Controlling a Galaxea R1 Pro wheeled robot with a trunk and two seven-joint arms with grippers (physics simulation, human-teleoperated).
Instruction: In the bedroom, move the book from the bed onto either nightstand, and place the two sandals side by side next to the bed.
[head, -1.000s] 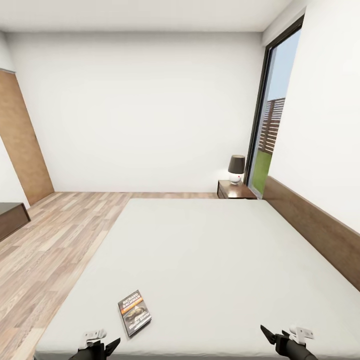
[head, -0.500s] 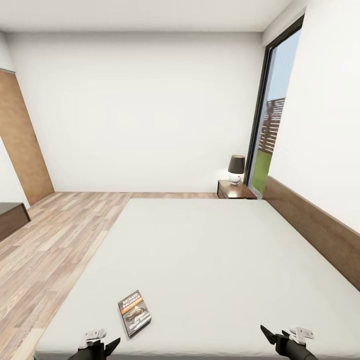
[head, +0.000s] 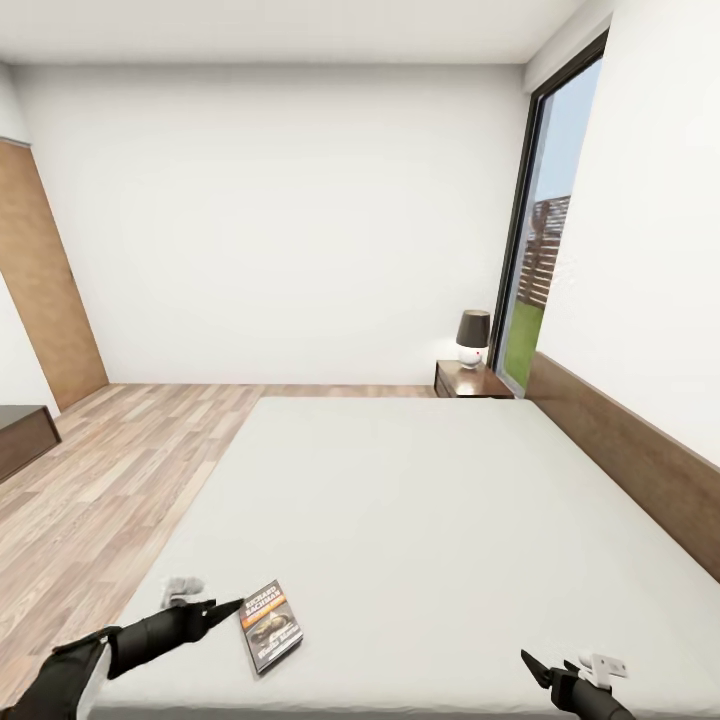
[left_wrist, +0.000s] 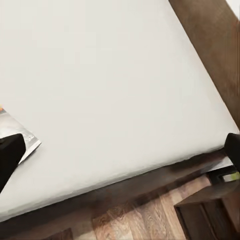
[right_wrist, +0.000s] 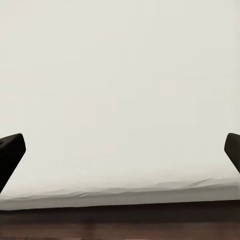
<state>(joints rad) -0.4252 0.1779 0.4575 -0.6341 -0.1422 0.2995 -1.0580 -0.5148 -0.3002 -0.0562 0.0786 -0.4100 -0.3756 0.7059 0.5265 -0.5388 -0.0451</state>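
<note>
Since the last frame your left arm has swung up and out over the near left corner of the bed, and your left gripper now points its dark fingertips at the small dark paperback with the orange band, stopping just beside its left edge. In the left wrist view the two black fingers stand wide apart, released, with a corner of the paperback next to one of them.

Your right gripper has not moved; it hangs low at the near right edge of the mattress, and the right wrist view shows its fingertips spread apart, holding nothing.

The book lies flat on the plain light grey mattress of the low dark-framed bed, near its front left corner. The small dark brown nightstand stands at the far end beside the headboard, carrying a dark-shaded lamp.
</note>
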